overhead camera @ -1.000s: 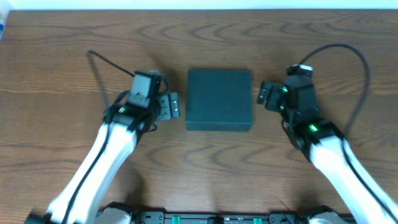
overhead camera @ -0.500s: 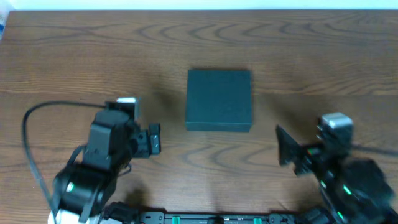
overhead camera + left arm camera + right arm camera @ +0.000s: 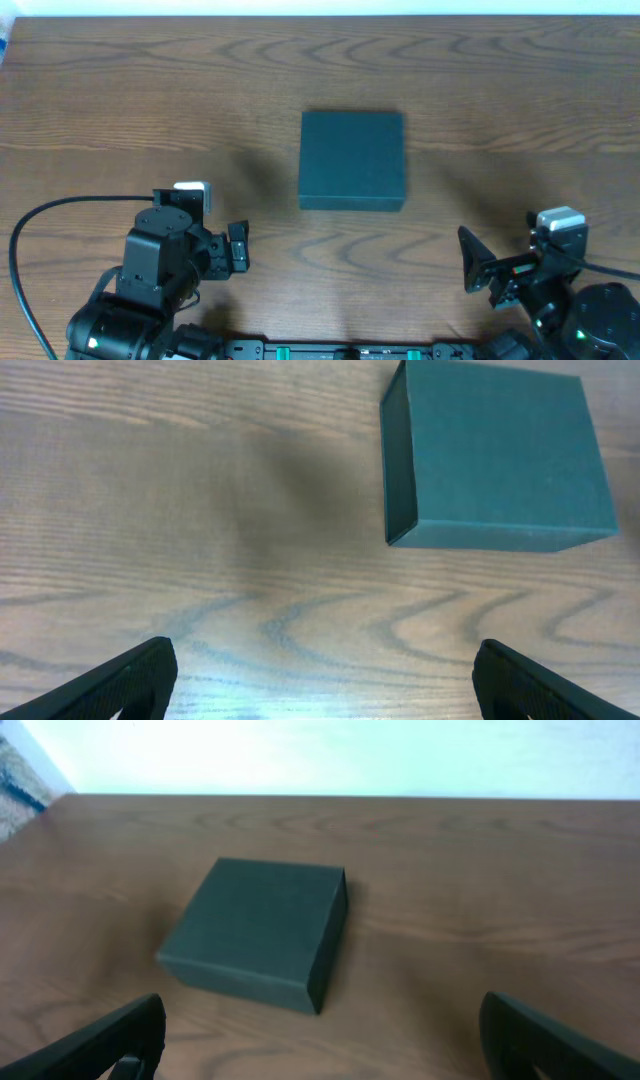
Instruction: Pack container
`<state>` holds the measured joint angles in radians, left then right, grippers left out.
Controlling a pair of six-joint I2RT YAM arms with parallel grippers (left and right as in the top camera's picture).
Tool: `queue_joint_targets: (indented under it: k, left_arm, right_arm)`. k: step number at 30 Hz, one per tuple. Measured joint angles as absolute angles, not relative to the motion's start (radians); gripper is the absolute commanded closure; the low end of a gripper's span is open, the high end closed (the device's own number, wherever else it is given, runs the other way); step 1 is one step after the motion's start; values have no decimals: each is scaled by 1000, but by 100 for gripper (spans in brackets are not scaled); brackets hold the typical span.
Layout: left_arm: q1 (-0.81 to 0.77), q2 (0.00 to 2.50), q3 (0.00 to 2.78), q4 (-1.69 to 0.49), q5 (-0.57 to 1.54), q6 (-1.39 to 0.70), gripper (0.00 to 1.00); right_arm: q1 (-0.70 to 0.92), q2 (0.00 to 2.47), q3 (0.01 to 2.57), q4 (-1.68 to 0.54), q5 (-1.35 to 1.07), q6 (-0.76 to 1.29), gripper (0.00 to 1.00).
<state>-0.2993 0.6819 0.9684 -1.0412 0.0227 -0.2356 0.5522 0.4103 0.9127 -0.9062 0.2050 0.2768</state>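
The container [image 3: 353, 160] is a dark teal square box that lies closed in the middle of the wooden table. My left gripper [image 3: 235, 258] is near the front left, well short of the box, open and empty. My right gripper [image 3: 478, 272] is near the front right, also open and empty. From the left wrist, the container [image 3: 495, 455] lies ahead and to the right, and bare wood shows between the spread fingers of the left gripper [image 3: 322, 665]. In the right wrist view the container [image 3: 260, 930] sits ahead and left of the right gripper [image 3: 322, 1020].
A black cable [image 3: 40, 215] loops out from the left arm over the front left of the table [image 3: 120, 110]. The table's far edge [image 3: 400, 796] meets a pale wall. Nothing but the box lies on the wood.
Both arms have drawn back from beside the container to the table's front edge. The jaws stayed wide open. The container has not moved.
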Motion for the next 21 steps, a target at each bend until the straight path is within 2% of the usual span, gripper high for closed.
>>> queue_joint_targets:
  k: [14,21]
  left_arm:
    - [-299,682,968,-1045,23,-236,5]
    - [-299,682,968,-1044,23,-236,5]
  right_arm:
    - [554,410,913,-1134,195,278,1]
    - [488,397,872,-1127,167,298,1]
